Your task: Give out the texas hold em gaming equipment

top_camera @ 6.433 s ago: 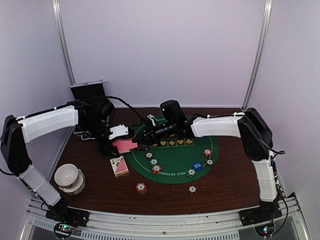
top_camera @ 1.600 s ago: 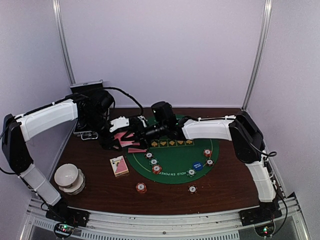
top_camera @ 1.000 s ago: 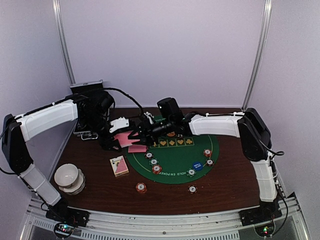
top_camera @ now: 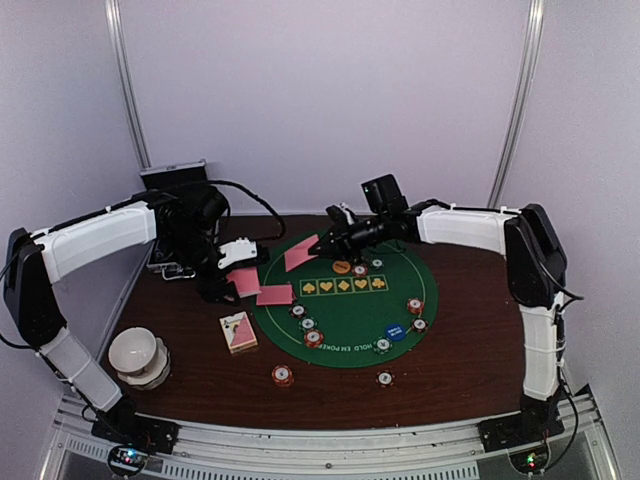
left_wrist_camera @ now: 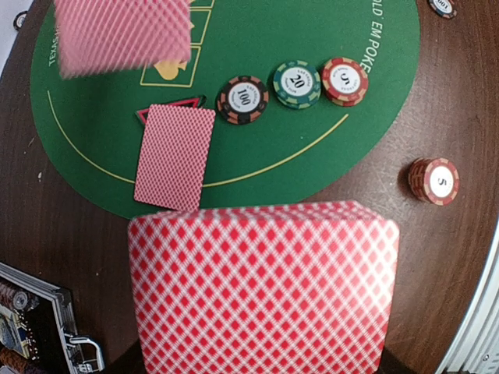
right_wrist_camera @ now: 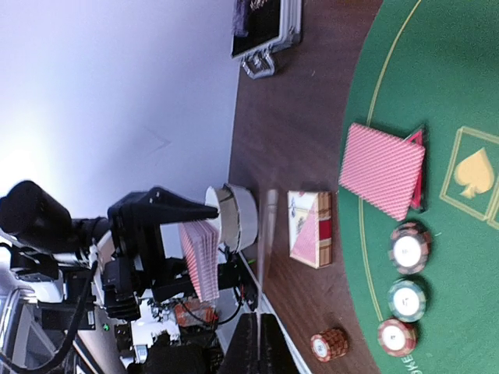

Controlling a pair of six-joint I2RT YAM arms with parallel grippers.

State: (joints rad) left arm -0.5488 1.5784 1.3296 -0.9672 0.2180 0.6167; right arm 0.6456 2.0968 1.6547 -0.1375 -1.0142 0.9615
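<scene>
Deck of pink-backed playing cards (left_wrist_camera: 263, 284) is clamped in the left tool (top_camera: 232, 277), which hangs just off the left edge of the green mat (top_camera: 350, 310), above the desk (top_camera: 450, 380). That tool's jaws stand wide, closed on the deck. A lone card (left_wrist_camera: 175, 156) lies face down on the mat's left edge, with one end just inside the border. A lifted card (top_camera: 298, 253) hangs tilted in the air over the mat's far left part, pinched at one edge by the right tool (top_camera: 322, 243), whose jaws are tight on it. Three chips (left_wrist_camera: 296, 83) sit in a row on the mat's near left part. A chip stack (top_camera: 283, 375) stands on the desk off the mat's near edge. A card box (top_camera: 238, 331) lies just off the mat's left edge.
</scene>
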